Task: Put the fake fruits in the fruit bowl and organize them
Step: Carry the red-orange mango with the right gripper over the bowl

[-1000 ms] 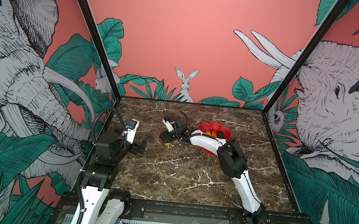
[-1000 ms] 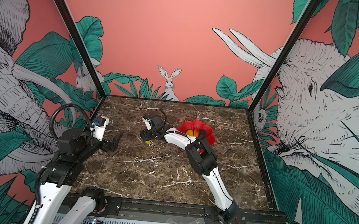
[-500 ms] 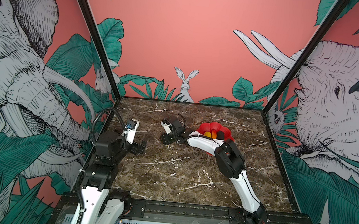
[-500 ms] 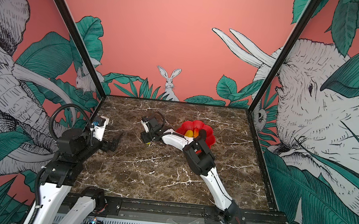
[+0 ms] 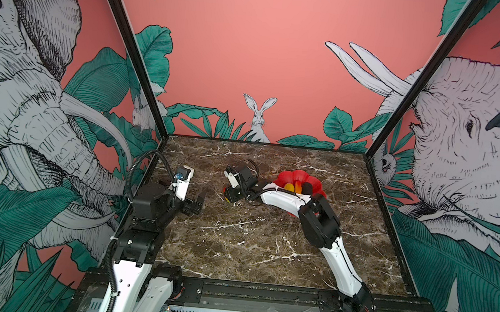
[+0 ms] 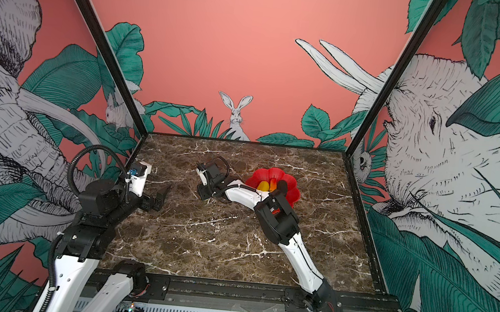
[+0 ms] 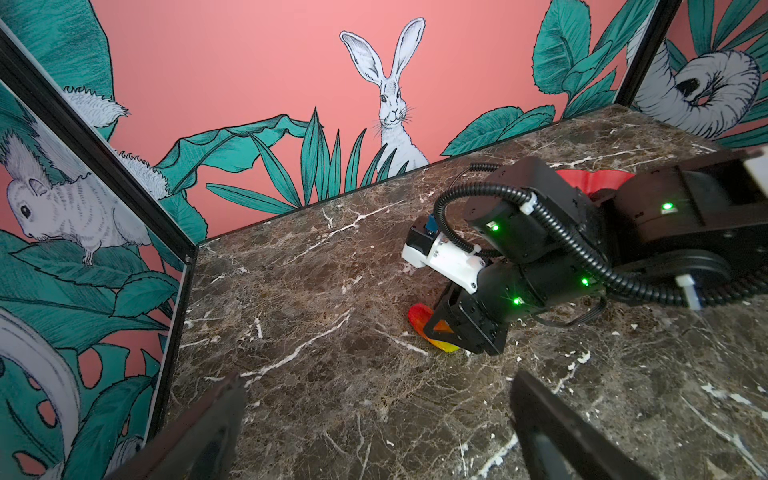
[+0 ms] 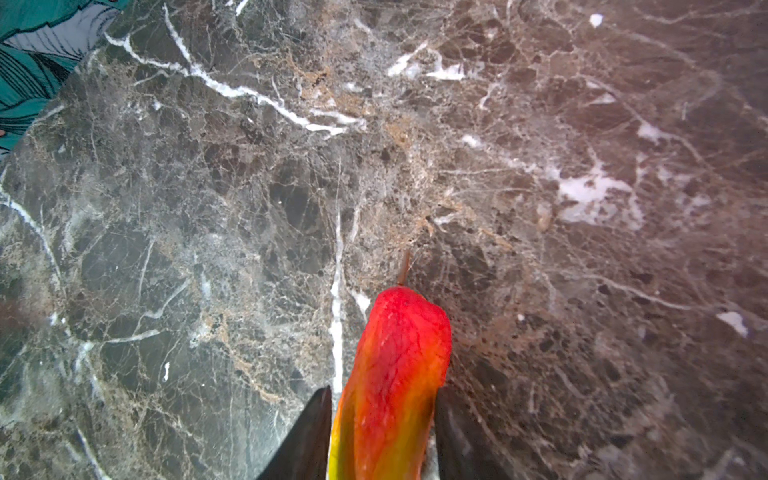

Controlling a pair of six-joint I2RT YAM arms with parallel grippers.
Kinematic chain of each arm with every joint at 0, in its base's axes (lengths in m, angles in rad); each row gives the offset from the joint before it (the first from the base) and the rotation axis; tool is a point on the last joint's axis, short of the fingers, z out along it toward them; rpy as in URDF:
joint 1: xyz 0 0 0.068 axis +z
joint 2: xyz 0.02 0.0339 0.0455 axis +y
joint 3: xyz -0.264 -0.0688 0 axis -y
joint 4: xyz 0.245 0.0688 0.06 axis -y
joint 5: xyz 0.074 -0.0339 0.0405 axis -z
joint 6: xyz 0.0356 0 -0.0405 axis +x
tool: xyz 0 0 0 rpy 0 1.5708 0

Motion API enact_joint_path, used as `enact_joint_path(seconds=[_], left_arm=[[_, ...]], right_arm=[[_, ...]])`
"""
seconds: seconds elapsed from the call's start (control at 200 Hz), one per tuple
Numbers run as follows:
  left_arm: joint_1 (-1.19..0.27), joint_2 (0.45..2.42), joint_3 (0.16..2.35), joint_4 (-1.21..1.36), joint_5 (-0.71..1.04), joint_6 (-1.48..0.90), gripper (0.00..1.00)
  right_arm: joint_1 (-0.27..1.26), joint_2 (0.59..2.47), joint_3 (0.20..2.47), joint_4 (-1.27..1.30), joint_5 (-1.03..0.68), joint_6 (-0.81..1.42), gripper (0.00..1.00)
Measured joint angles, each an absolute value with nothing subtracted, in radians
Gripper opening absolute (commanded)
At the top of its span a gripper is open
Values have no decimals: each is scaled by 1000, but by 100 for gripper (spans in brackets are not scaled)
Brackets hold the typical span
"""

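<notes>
Red-orange fruit on marble tabletop, clasped between right pincer fingers

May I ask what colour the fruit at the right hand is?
The fruit is red, shading through orange to yellow; clearest in the right wrist view.

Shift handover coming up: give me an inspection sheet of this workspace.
Surface: brown marble tabletop, white veins.
Job's things: red fruit bowl holds yellow fruit, orange-red fruit and black fruit; slim red-orange fruit lies outside it on the marble.
Clutter: nothing seen.
Grippers: right gripper shut on the slim red-orange fruit; left gripper open, empty.
Cables: left-arm hose and right-wrist hose, black corrugated.
Surroundings: pink jungle mural walls, black frame posts.
</notes>
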State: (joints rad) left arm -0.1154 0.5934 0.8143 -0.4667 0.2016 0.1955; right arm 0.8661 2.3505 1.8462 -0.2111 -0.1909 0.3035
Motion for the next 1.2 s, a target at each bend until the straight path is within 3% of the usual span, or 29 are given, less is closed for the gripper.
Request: enact_joint_path(seconds=[0.29,0.51,0.72,1.021,1.201], left_arm=[[-115,593,814,-467,202,196,100],[-115,593,814,-467,202,196,100],[-115,593,814,-467,202,196,100],[-115,593,814,-467,202,196,100],[-115,590,814,-467,202,196,100]], right_arm=[[866,2375,1847,-211,-200,305,40],[866,2384,1850,-207,-202,305,19],[860,2339,1790,-206,-185,272,13],[746,1917,1419,-146,-143,241,10],[608,1605,1176,-115,13,262,7]])
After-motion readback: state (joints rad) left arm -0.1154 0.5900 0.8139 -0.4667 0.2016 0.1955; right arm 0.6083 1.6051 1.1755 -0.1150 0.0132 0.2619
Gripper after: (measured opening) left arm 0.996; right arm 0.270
